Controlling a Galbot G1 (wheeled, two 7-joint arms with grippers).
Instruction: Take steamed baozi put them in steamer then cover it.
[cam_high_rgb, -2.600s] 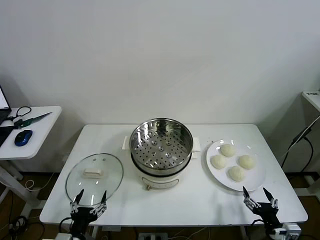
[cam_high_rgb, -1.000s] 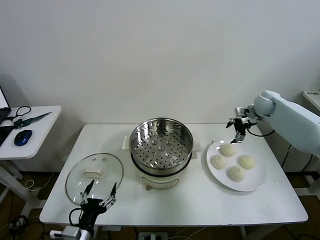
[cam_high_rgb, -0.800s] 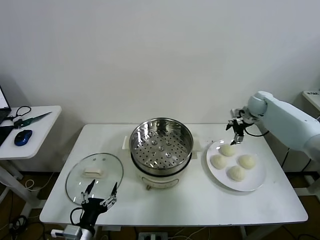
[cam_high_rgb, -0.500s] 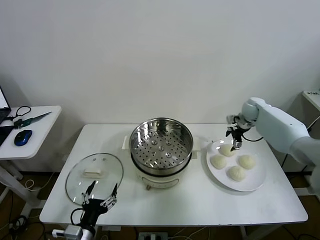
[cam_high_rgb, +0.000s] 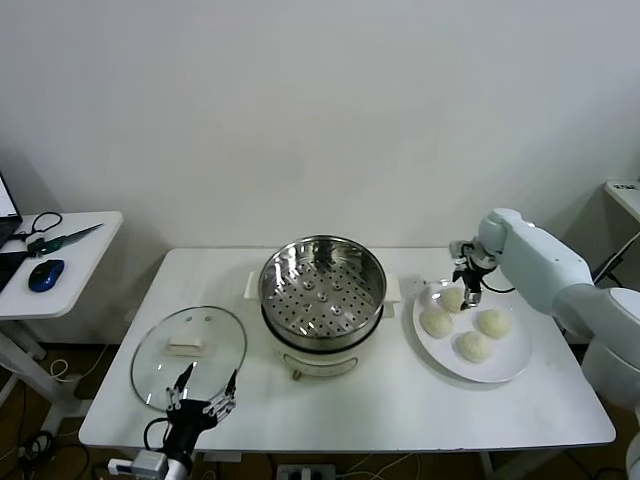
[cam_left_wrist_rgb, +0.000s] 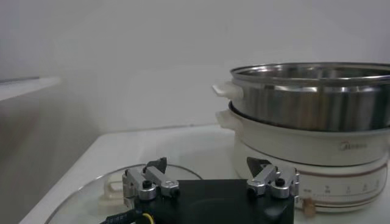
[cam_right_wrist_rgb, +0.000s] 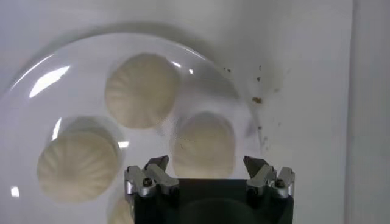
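Observation:
Several white baozi lie on a white plate (cam_high_rgb: 505, 365) at the table's right. My right gripper (cam_high_rgb: 468, 291) hangs open right over the rear baozi (cam_high_rgb: 452, 299). In the right wrist view that baozi (cam_right_wrist_rgb: 204, 145) lies between the fingertips of my right gripper (cam_right_wrist_rgb: 207, 164), with gaps on both sides. Three more baozi (cam_right_wrist_rgb: 142, 90) (cam_right_wrist_rgb: 77, 165) rest beside it. The steel steamer (cam_high_rgb: 322, 290) stands mid-table with nothing in it. The glass cover (cam_high_rgb: 188, 345) lies flat at front left. My left gripper (cam_high_rgb: 203, 396) waits open at the cover's near edge and holds nothing. The left wrist view shows my left gripper (cam_left_wrist_rgb: 207, 165), the steamer (cam_left_wrist_rgb: 311, 97) and the cover (cam_left_wrist_rgb: 85, 195).
The steamer sits on a white cooker base (cam_high_rgb: 320, 358). A side table (cam_high_rgb: 70, 255) at the left carries a blue mouse (cam_high_rgb: 46, 274) and cables. Another small table (cam_high_rgb: 625, 195) stands at the far right. Bare tabletop (cam_high_rgb: 400, 400) runs along the front.
My right arm swung back from the table's front right corner and came down over the plate's rear baozi. My left gripper rose slightly by the cover.

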